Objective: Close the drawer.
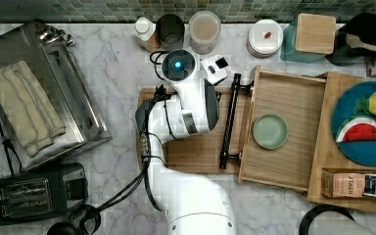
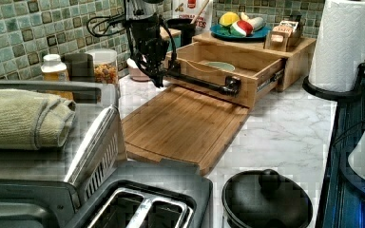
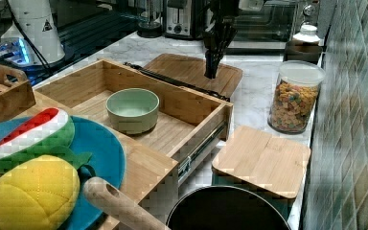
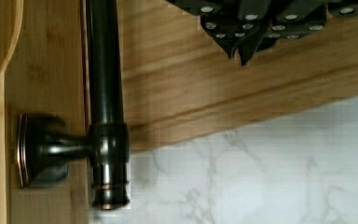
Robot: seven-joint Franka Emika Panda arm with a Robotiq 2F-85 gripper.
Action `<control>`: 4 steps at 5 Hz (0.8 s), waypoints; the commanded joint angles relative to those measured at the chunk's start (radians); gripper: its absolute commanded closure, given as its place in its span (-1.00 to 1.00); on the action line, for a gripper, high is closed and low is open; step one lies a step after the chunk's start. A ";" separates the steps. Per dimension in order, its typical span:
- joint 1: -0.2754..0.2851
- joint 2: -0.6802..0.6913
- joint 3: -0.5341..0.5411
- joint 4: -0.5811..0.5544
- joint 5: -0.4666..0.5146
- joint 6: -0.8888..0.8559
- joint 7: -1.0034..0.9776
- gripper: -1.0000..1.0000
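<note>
On my top view the drawer (image 1: 293, 112), a wide shallow box of pale wood, stands pulled out over the marble counter (image 1: 122, 93), a round sage-green dish (image 1: 270, 131) on its floor. Its long black bar handle (image 1: 230, 120) lies above the grooved bamboo cutting board (image 1: 196, 152), just at the right of the white arm.

In the left view the dark gripper (image 2: 158, 78) hangs at the far end of that bar, close beside it; I cannot tell whether they touch.

The right view shows the gripper tips together, pointing down over the board, beyond the drawer's front panel.

On the wrist view the glossy rounded bar and its flared mount sit beside the pinched-together fingertips (image 4: 235, 44), which grip nothing.
</note>
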 commanded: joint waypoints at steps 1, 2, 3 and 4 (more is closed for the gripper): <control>-0.110 -0.100 -0.019 -0.047 0.128 -0.006 -0.081 1.00; -0.127 -0.127 -0.020 -0.116 0.151 0.039 -0.055 1.00; -0.150 -0.147 -0.006 -0.185 0.182 0.099 -0.074 1.00; -0.169 -0.173 0.003 -0.228 0.191 0.105 -0.103 1.00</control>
